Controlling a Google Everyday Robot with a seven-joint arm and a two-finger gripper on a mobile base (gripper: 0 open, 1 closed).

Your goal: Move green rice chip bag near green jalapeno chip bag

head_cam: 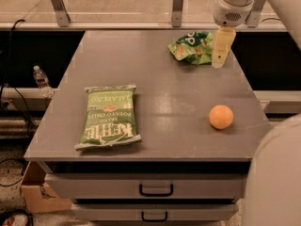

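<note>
Gripper beside green rice chip bag

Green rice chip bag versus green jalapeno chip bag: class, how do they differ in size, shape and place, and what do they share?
The green rice chip bag is smaller than the green jalapeno chip bag. The rice bag is crumpled and puffy; the jalapeno bag lies flat. The rice bag sits far right, beside the gripper; the jalapeno bag near left. Both are green and rest on the table.

An orange lies on the grey table; a water bottle stands left.
</note>
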